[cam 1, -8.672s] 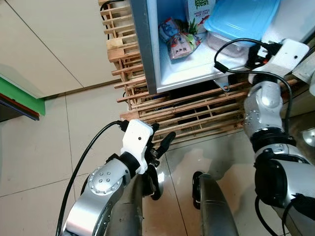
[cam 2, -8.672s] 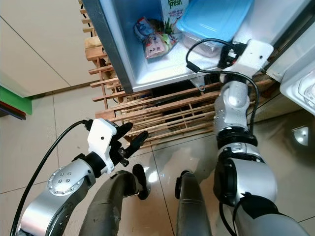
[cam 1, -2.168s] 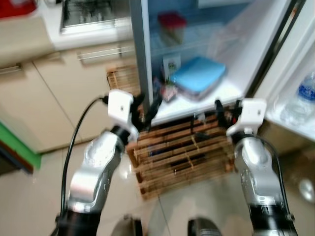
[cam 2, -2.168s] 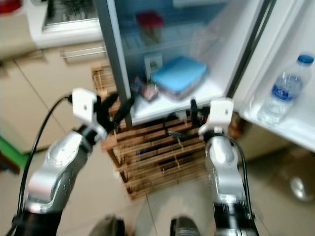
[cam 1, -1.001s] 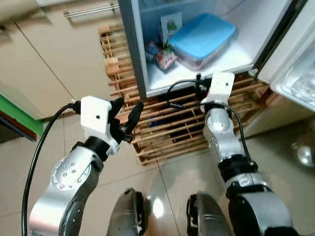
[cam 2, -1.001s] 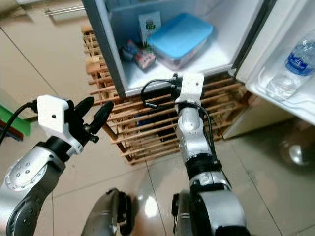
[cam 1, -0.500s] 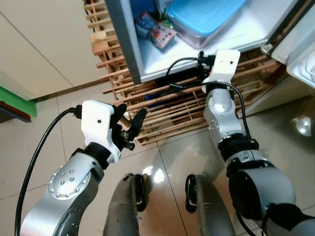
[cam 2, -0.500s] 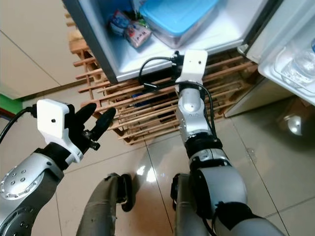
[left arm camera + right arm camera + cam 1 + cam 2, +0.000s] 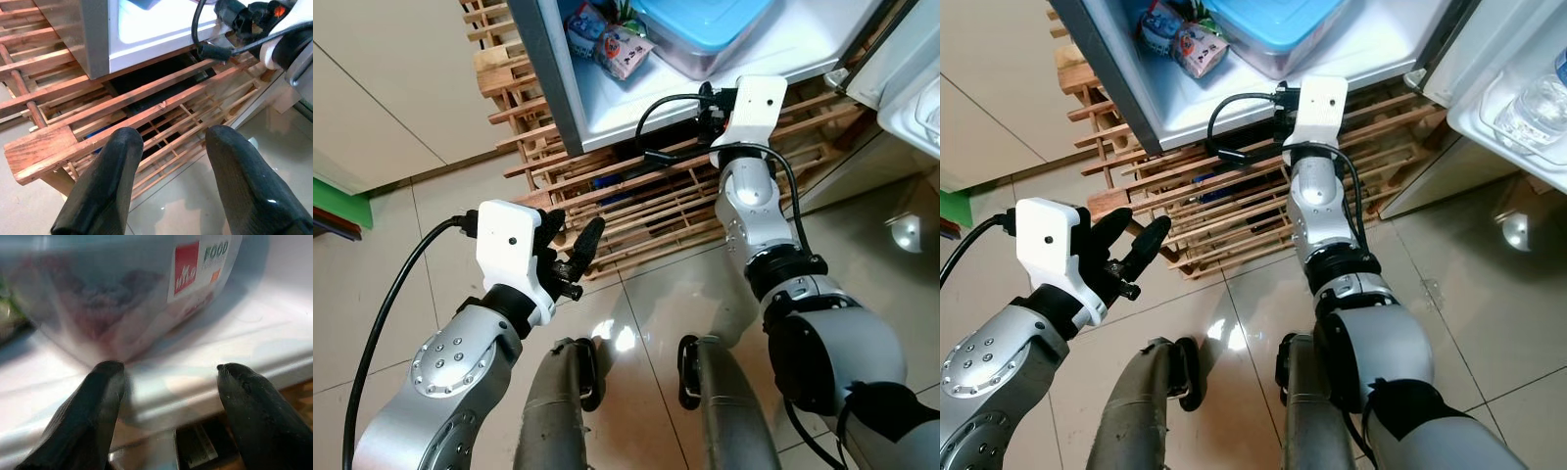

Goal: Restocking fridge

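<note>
The camera is tilted further down than half a second ago, so the fridge (image 9: pixel 548 69) shelf has slid toward the top edge — a view shift, not a move of the goods.

The right gripper (image 9: pixel 171 377) is held at the shelf lip, fingers spread apart and empty; against the picture of a second ago it sits at much the same spot under the shelf edge. Just ahead of it, between the fingertips' line and further in, the clear tub (image 9: pixel 132 289) with the blue lid (image 9: pixel 1278 20) is seen resting on the shelf, not touched. This is judged as the tub already placed, with the arm clear of it.

Snack packets (image 9: pixel 607 39) lie beside the tub, to the gripper's left, deeper on the same shelf.

The left gripper (image 9: pixel 168 147) is held low and out in front, fingers parted, nothing between them. Beyond it the wooden pallet (image 9: pixel 54 142) under the fridge is seen; its pose is little changed from half a second ago.

A bottle (image 9: pixel 1533 103) is seen in the door rack, well off to the right gripper's right. No further item is held — restocking looks paused or near done.
</note>
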Robot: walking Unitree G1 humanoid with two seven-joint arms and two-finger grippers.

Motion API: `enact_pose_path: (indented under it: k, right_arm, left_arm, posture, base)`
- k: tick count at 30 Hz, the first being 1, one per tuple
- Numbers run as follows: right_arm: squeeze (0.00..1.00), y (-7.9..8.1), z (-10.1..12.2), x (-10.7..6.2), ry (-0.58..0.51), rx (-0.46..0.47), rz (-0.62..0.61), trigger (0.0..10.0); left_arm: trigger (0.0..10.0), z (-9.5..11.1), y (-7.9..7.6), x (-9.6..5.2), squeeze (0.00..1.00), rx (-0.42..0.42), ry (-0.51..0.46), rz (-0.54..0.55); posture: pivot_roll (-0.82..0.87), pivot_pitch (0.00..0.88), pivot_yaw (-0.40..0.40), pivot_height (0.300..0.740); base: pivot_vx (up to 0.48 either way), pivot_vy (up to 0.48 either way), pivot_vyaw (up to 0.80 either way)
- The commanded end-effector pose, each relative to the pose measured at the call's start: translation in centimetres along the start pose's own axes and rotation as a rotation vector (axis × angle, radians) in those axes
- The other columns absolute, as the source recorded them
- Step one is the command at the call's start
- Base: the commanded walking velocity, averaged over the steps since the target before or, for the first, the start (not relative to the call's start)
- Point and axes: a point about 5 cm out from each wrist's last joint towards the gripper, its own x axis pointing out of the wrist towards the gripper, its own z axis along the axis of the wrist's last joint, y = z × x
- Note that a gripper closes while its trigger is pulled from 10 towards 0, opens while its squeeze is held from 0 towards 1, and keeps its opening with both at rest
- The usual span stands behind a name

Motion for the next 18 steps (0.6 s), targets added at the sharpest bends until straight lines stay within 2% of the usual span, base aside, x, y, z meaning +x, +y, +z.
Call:
enact_pose_path:
  k: [1, 9, 18]
  right_arm:
    - [0.00, 0.0, 0.6, 0.3, -0.024, 0.020, -0.003, 10.0]
    - [0.00, 0.3, 1.8, 1.0, -0.049, 0.053, 0.017, 10.0]
    - [0.00, 0.1, 1.6, 1.1, -0.026, 0.039, 0.024, 10.0]
  left_arm:
    - [10.0, 0.3, -0.3, -0.4, 0.00, -0.001, -0.013, -0.008]
    - [10.0, 0.3, -0.6, -0.2, 0.00, -0.012, -0.016, -0.010]
    - [10.0, 0.1, -0.6, 0.0, 0.00, -0.018, -0.014, -0.004]
  posture:
    - [0.10, 0.469, 0.044, 0.697]
    - [0.09, 0.461, 0.031, 0.697]
    - [0.09, 0.454, 0.020, 0.697]
  base:
    - [0.000, 0.000, 0.00]
    - [0.000, 0.000, 0.00]
    - [0.000, 0.000, 0.00]
